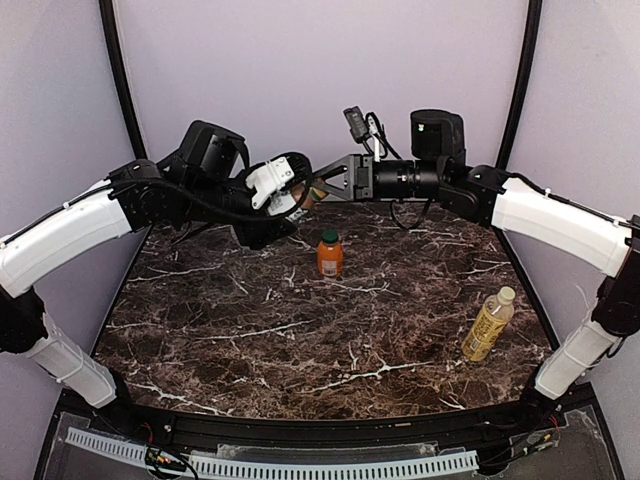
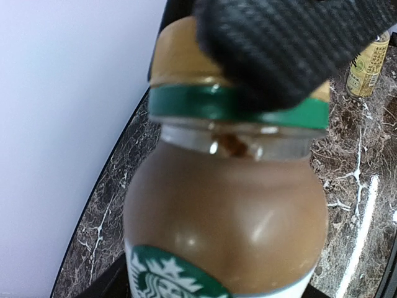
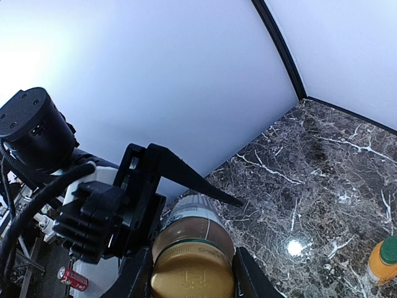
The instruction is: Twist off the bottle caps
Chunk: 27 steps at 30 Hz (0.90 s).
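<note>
Clamping the tan cap (image 3: 193,273), right hand (image 1: 322,186) holds bottle (image 2: 226,211) midair.

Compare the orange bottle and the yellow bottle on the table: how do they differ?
The orange bottle is short and squat; the yellow bottle is slimmer and taller. The orange bottle has a green cap; the yellow bottle a cream cap. The orange bottle stands mid-table toward the back; the yellow bottle near the right edge. Both stand capped on the table.
</note>
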### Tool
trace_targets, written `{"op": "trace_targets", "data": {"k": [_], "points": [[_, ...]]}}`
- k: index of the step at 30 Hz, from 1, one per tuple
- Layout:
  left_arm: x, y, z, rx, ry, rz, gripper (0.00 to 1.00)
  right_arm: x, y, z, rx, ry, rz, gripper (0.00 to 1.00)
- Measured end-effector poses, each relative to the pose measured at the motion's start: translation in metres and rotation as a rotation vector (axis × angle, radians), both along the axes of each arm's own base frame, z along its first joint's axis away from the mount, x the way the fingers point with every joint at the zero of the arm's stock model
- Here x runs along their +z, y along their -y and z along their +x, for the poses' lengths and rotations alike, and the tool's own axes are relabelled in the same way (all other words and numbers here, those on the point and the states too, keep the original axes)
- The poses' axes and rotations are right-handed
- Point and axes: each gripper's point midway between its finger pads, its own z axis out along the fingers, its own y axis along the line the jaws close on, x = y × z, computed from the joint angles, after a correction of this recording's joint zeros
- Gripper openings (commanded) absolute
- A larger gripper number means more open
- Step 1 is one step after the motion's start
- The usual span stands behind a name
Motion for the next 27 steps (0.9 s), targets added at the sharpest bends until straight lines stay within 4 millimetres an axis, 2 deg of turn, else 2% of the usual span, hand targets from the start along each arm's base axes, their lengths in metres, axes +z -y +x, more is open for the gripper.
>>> {"op": "trace_targets", "data": {"k": [4, 13, 15, 21, 23, 26, 27], "points": [[-0.001, -0.004, 0.004, 0.012, -0.017, -0.011, 0.72, -0.001, 0.000, 0.001, -0.004, 0.001, -0.001, 0.00], [-0.001, -0.010, 0.006, 0.003, -0.032, -0.014, 0.72, -0.001, 0.000, 0.000, -0.003, 0.003, 0.000, 0.00], [-0.001, -0.011, 0.004, -0.009, -0.033, -0.011, 0.70, -0.001, 0.000, 0.000, -0.001, 0.006, 0.002, 0.00], [-0.002, -0.014, -0.004, -0.048, -0.034, 0.002, 0.49, 0.001, 0.000, -0.001, 0.007, 0.008, 0.007, 0.00], [-0.003, -0.013, -0.006, -0.068, -0.033, 0.010, 0.46, 0.001, -0.001, -0.001, 0.009, 0.009, 0.009, 0.00], [-0.004, -0.013, -0.007, -0.076, -0.033, 0.012, 0.45, 0.001, -0.001, -0.002, 0.011, 0.010, 0.008, 0.46], [-0.004, -0.013, -0.007, -0.076, -0.033, 0.013, 0.45, 0.001, -0.001, -0.002, 0.012, 0.009, 0.008, 0.54]]}}
